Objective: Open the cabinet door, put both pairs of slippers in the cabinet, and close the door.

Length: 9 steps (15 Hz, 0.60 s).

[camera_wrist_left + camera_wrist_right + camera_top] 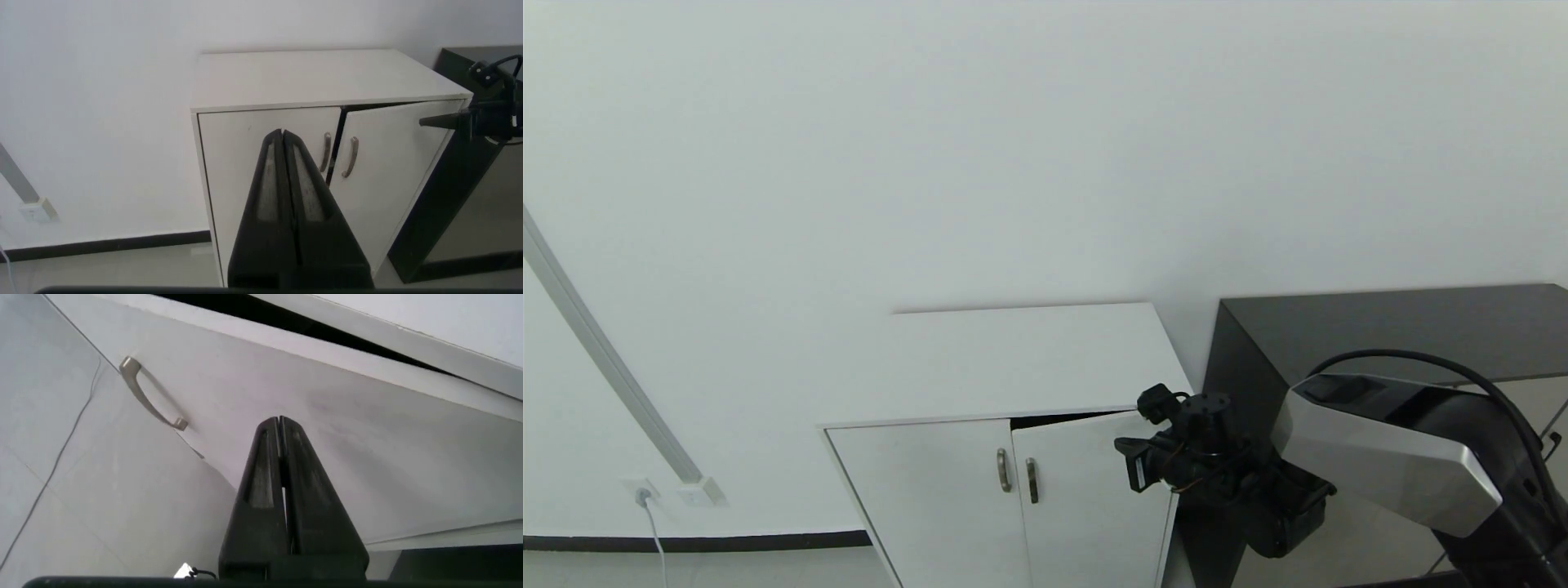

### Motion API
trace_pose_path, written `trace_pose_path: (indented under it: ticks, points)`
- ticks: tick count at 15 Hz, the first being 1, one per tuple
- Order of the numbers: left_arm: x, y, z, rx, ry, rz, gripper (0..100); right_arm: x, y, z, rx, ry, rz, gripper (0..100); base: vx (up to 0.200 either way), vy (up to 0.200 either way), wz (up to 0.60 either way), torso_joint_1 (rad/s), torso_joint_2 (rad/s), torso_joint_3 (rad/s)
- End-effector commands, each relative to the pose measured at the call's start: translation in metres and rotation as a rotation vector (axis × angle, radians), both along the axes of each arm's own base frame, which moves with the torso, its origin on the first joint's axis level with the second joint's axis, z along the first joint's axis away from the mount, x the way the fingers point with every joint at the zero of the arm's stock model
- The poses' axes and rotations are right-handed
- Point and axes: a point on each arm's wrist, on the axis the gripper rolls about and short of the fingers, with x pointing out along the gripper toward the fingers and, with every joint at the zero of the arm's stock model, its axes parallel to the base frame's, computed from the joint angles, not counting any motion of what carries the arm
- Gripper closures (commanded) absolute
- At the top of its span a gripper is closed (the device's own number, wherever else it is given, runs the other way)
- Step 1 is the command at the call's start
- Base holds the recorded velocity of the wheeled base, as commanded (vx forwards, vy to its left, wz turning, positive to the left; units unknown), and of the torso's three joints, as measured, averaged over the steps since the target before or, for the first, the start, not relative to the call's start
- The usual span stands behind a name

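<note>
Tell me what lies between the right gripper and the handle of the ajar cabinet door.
Only bare white door panel lies between the right gripper and that handle, nothing else. The head view shows it plainly.

The cabinet [1021,359] stands against the wall [1013,163], its right door [1094,498] ajar beside the left door [923,498], a sideboard [1380,318] just to its right, a wall socket [643,492] well to its left, and the right hand [280,425] before the right door's outer edge.

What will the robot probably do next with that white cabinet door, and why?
Probably push the right door fully shut. It stands slightly ajar, with a dark gap along its top. The right gripper is closed and points at the door's front face, away from the handle, which suits pushing better than pulling.
</note>
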Motion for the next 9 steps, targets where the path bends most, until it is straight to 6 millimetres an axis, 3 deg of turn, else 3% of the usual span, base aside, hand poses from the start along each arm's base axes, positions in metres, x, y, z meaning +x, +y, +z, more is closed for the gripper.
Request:
trace_pose_path:
  ticks: [1, 9]
  points:
    - [0.000, 0.000, 0.000, 0.000, 0.001, 0.001, 100, 0.002, 0.002, -0.001, -0.001, 0.002, 0.002, 100, 0.000, 0.000, 0.00, 0.000, 0.00, 0.000]
    - [0.000, 0.000, 0.000, 0.000, 0.001, 0.001, 100, 0.012, 0.004, 0.004, -0.005, -0.006, -0.026, 100, 0.000, 0.000, 0.00, 0.000, 0.00, 0.000]
